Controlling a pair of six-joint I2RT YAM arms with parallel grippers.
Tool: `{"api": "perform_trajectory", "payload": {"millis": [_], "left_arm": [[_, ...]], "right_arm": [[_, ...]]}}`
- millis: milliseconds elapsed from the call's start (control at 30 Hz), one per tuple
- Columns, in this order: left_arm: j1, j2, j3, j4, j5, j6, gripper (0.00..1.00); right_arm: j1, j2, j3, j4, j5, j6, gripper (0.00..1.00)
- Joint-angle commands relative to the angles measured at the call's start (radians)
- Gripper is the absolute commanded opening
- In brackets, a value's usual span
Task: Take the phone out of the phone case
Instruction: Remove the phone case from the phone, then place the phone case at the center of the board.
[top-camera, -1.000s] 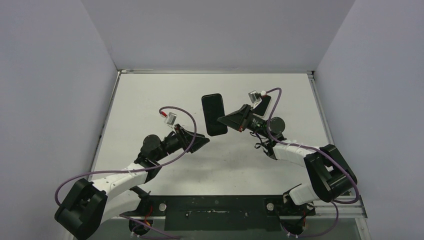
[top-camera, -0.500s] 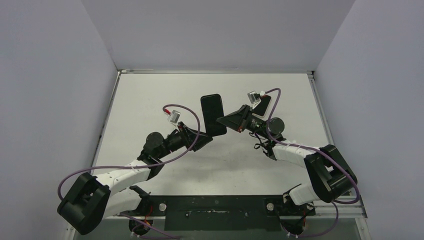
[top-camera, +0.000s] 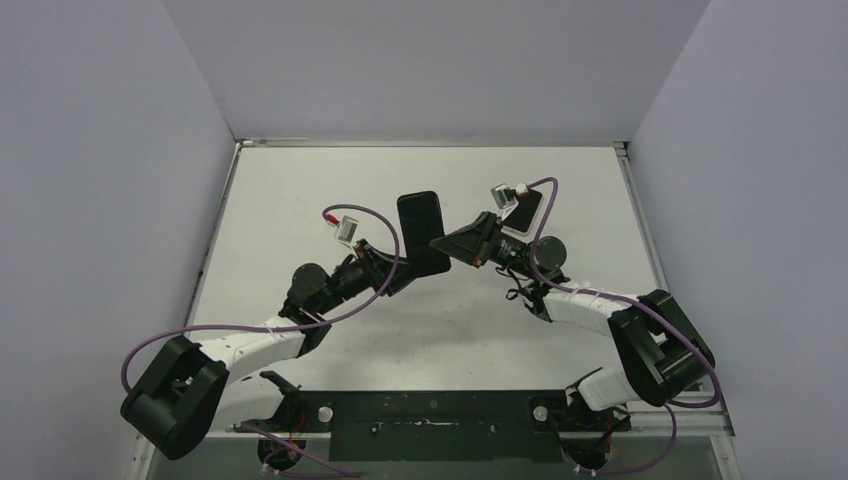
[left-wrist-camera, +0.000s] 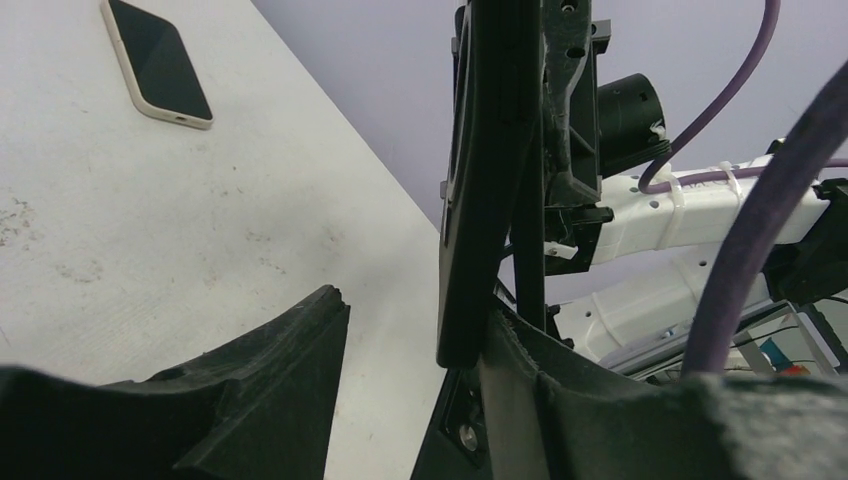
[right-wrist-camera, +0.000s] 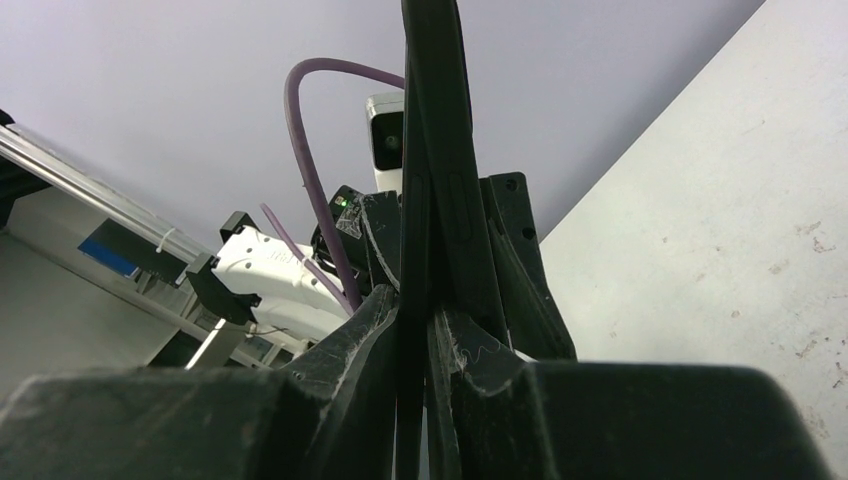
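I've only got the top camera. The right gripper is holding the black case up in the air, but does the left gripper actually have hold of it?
Observer: Not yet. In the left wrist view the black case stands edge-on inside the open left gripper, close against one finger, with a clear gap on the other side.
Operator: Is the right grip solid?
Observer: The right wrist view shows the right gripper shut on the case's edge, a finger pressed to each face.
Operator: What is that half hidden under the right wrist?
Observer: A phone, flat and screen-up on the table, apart from both grippers.
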Motion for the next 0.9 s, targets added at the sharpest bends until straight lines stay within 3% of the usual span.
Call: {"api": "perform_trajectory", "payload": {"millis": [0,167,333,667,867], "left_arm": [[0.01,0.024,0.06,0.128,0.006,-0.018,0.44],[0.017,0.046,0.092,0.154,0.037,-0.025,0.33],[0.045,0.037,0.101,0.128,0.035,-0.023,0.02],[0.097,-0.022,0.161,-0.185,-0.141,0.155,0.0],[0.149,0.026,0.226,-0.235,-0.158,0.166,0.0]], "right_arm": [[0.014,-0.066,0.014,0.082,-0.014,-0.013,0.0],[0.024,-0.058,0.005,0.066,-0.03,-0.027,0.0],[0.025,-0.059,-0.019,0.063,-0.05,-0.032,0.0],[0.021,-0.085,-0.065,-0.003,-0.099,-0.08,0.0],[0.016,-0.118,-0.081,-0.135,-0.117,-0.175,0.0]]}}
